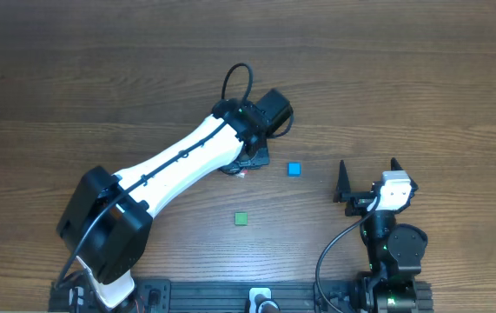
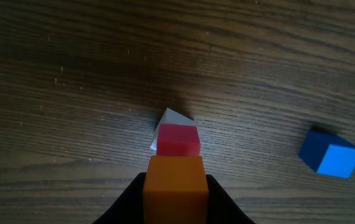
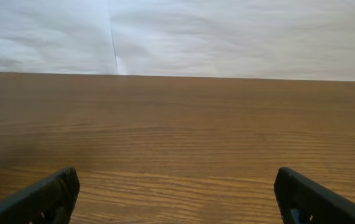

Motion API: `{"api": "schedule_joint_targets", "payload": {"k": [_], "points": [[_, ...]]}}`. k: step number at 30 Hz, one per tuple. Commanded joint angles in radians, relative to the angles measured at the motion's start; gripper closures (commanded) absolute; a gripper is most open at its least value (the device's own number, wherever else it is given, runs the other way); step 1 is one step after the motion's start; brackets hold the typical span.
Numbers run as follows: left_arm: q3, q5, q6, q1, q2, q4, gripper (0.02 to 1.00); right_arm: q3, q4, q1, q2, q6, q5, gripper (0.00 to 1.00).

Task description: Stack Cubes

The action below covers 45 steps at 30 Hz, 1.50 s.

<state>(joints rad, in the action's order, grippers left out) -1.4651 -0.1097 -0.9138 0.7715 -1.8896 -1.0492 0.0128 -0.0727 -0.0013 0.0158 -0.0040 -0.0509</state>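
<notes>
Looking through the left wrist view, you find the left gripper (image 2: 176,198) clenched on an orange cube (image 2: 176,179). Its two dark fingers (image 2: 129,202) press against the cube's opposite sides, and the cube fills the gap between them. Just beyond the orange cube, in line with the jaws, a red cube (image 2: 178,139) sits on a white cube (image 2: 170,119). The white one is turned a little, so a corner sticks out past the red. The orange cube's far edge meets the red cube in this view, but you cannot tell whether the two touch or the orange one hangs above. A blue cube (image 2: 330,153) lies off to one side on the wooden table (image 2: 59,56), well apart from the pair and outside the jaws.

From above, your left arm (image 1: 178,161) reaches up to the middle of the table, its wrist over the red and white pair. The blue cube lies just to the right of that wrist. A green cube (image 1: 241,219) lies lower in that view, apart from the other cubes and from both grippers.

Your right gripper (image 1: 367,167) stands at the right, close above its base, with its jaws released and spread wide. The blue cube is the one nearest to it, off to its left. In its own wrist view the two fingertips (image 3: 40,198) stand far apart over the wood, with a pale wall (image 3: 227,37) behind.
</notes>
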Motion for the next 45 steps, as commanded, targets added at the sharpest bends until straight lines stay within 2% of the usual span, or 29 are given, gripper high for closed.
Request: {"api": "schedule_joint_targets", "payload": {"k": [1,38,41,45], "points": [[0.008,-0.015,-0.015,-0.009,-0.015,0.003,0.98,-0.008,0.001,-0.006,-0.01,-0.001,-0.001,0.009],[0.008,-0.008,-0.015,-0.011,-0.058,0.014,0.972,-0.008,0.002,-0.006,-0.01,-0.001,-0.001,0.009],[0.008,-0.008,-0.015,-0.011,-0.058,0.014,0.919,-0.008,0.002,-0.006,-0.01,-0.001,-0.001,0.009],[0.008,-0.008,-0.014,-0.011,-0.058,0.014,0.774,-0.008,0.002,-0.006,-0.01,-0.001,-0.001,0.007]]}}
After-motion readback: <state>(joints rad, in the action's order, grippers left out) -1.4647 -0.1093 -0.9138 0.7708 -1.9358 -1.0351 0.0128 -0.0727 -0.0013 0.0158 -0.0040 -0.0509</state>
